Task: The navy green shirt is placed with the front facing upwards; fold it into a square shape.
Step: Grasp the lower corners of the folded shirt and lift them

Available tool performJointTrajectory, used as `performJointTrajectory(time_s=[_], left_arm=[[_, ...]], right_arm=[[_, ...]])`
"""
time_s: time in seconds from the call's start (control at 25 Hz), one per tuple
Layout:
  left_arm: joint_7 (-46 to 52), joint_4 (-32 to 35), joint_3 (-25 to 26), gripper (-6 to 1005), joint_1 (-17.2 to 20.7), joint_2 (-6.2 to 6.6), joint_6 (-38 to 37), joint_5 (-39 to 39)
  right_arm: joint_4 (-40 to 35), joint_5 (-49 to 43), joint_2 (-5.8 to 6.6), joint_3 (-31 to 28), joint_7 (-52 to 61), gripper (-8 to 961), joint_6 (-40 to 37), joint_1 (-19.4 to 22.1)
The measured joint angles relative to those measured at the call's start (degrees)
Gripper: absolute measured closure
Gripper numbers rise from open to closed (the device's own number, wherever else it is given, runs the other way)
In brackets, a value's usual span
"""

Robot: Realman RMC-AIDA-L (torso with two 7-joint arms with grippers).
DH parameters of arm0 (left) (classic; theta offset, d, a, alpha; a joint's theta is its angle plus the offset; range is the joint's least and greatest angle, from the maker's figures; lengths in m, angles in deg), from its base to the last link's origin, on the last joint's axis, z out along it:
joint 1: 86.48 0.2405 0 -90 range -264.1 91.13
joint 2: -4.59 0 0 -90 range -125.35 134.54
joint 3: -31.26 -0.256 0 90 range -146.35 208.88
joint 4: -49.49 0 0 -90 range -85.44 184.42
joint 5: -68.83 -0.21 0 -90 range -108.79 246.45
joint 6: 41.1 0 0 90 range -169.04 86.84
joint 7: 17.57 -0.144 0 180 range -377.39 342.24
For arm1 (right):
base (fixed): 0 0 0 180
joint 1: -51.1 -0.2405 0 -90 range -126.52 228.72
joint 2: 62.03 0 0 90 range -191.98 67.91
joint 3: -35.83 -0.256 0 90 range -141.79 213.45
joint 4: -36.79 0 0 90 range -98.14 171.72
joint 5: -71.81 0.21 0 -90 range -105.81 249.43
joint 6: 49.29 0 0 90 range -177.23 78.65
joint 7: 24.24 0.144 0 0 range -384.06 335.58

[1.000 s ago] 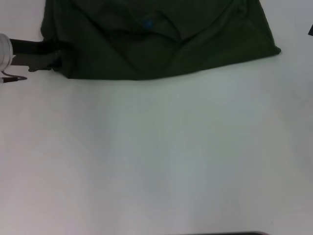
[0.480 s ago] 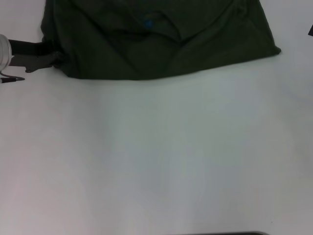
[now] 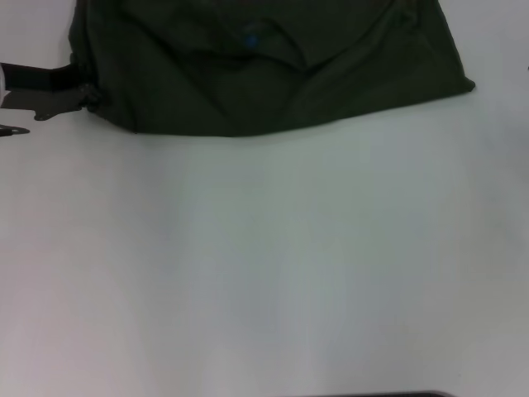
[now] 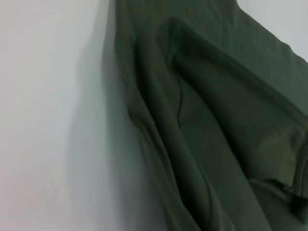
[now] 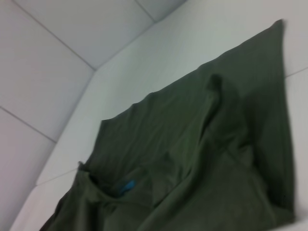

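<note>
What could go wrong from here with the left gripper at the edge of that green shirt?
The left gripper sits at the shirt's bunched left edge, so it may catch several layers and drag a crooked fold. The cloth around the blue neck label is already creased, and those wrinkles could get folded in. The right gripper is out of view, so nothing visibly pins the far side.

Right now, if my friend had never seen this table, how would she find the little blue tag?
Start at the white table and look to its far edge, where the navy green shirt lies crumpled. Near the shirt's middle, in the neck opening, sits the blue tag. It is the only bright blue spot on the dark cloth, well away from the left gripper at the shirt's left edge.
</note>
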State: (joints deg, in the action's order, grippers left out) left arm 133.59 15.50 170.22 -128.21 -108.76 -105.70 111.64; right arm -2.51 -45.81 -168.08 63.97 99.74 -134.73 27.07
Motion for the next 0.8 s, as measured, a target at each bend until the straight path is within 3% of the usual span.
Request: performJointTrajectory(time_s=[0.12,0.24,0.52,0.8], left_arm=[[0.0,-0.3,0.0,988,0.3,0.32,-0.4,0.0],[-0.1,-0.4,0.0,988,0.4,0.4,-0.5,0.0],[-0.3,-0.4,-0.6,988,0.0,0.25,-1.6,-0.4],[-0.4,-2.7,-0.6,989,-0.1,0.27,-4.7,-0.5]], right_arm=[[0.0,-4.1,1.76,0.1,3.1,354,0.9,-2.7],[0.0,-10.8,2.57,0.5,7.0,355,1.3,-6.6],[-1.0,-22.6,2.11,3.7,12.1,357,1.0,-16.0],[-2.2,-27.3,1.02,6.9,15.5,359,6.3,-19.9]])
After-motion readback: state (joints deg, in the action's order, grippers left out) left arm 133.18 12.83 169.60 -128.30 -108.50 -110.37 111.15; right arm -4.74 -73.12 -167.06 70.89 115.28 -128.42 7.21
